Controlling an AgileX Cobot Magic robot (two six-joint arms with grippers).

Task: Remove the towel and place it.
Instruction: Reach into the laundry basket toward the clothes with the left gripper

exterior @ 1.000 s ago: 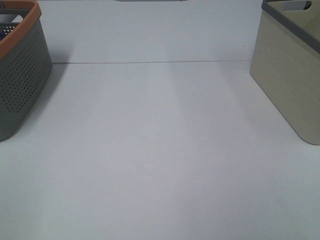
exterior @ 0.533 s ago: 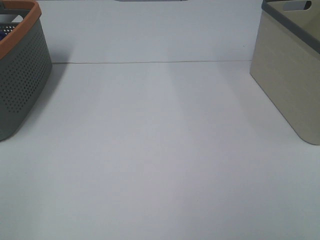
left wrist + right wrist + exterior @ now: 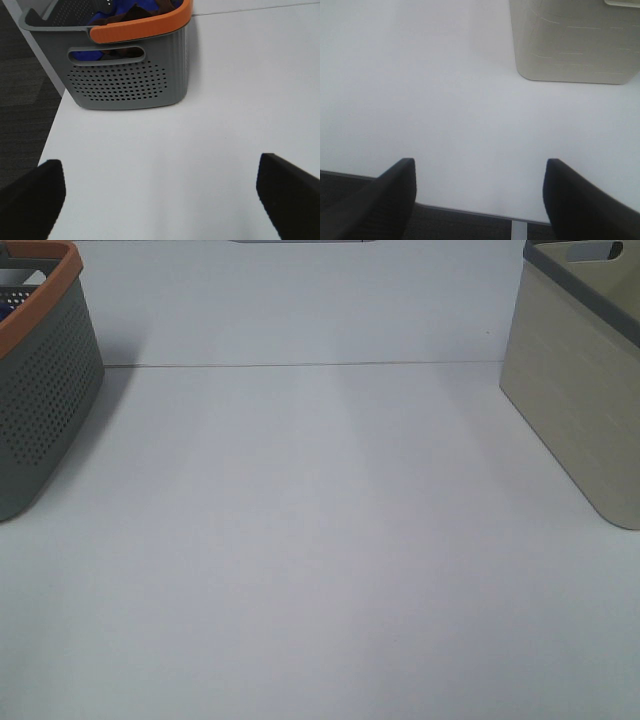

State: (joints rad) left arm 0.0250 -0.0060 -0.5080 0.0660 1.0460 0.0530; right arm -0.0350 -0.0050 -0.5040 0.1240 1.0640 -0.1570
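**No movement in the last second; the towel is still in the grey basket**

From where I stand, the high view looks the same as one second ago; the white tabletop (image 3: pixel 320 540) is bare between the two baskets, and no arm has come into it; I judge that the task has not really begun and the first reach is still to be made.

The grey basket (image 3: pixel 40 390) with the orange rim (image 3: pixel 140 27) stands at the left edge of the tabletop; the beige basket (image 3: pixel 580 410) stands at the right edge, well apart from it.

The left end effector (image 3: pixel 160 200) hangs over the bare tabletop with its two fingers spread wide and nothing between them; the right end effector (image 3: pixel 480 200) is only partly open and empty, above the near edge of the tabletop, with the beige basket ahead of it.

The towel (image 3: pixel 120 16), a dark reddish-brown cloth, lies inside the grey basket, bunched together with a blue cloth (image 3: pixel 135 6); only a small part shows over the rim, so I cannot tell how it is folded. It lies ahead of the left end effector and apart from it, behind the basket wall; I think the left arm must go forward and over the rim to take it.
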